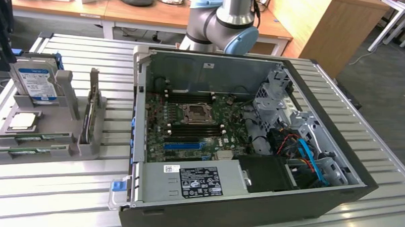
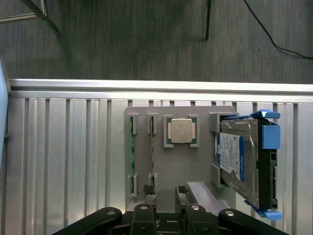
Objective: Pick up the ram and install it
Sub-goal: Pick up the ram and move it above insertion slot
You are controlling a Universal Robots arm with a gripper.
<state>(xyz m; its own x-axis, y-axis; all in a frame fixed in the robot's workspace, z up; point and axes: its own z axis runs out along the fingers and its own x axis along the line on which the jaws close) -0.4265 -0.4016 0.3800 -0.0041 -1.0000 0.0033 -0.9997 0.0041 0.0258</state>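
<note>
Hovering claw (image 2: 168, 213) clear above ram (image 2: 131, 126) edge

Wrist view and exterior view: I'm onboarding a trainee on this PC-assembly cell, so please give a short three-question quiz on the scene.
1. True or false: both ram sticks lie in the gray holder.
2. What sits in the holder between the ram sticks and the hard drive? A) processor chip B) fan C) screwdriver
3. Fill in: the holder stands on the exterior view's ___ of the open computer case.
Key: 1 true; 2 A; 3 left.
</note>
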